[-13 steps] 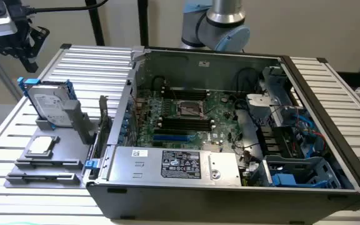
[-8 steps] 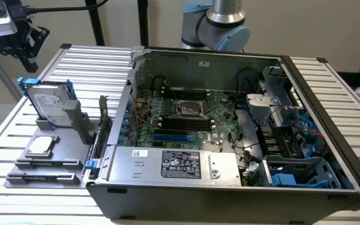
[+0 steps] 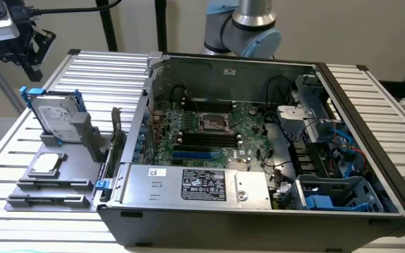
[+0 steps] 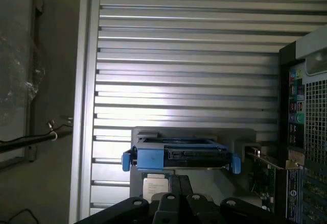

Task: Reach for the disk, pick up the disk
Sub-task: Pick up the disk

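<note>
Reach unfinished: the hand [image 3: 31,64] is closed and empty, well above the disk [image 3: 56,120] (stood upright in a grey holder [image 3: 83,130] on the table [image 3: 2,153]); pick-up not yet done.

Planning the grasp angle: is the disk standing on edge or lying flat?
Standing on edge: the disk rises upright from a slot in the grey holder, its white label facing sideways.

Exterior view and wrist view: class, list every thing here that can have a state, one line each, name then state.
gripper: shut, holding nothing, apart from the disk.
disk: standing upright on edge in the grey stand, not gripped.
processor chip: lying flat on the grey stand.
computer case: lying on its side, side panel off, motherboard exposed.
</note>
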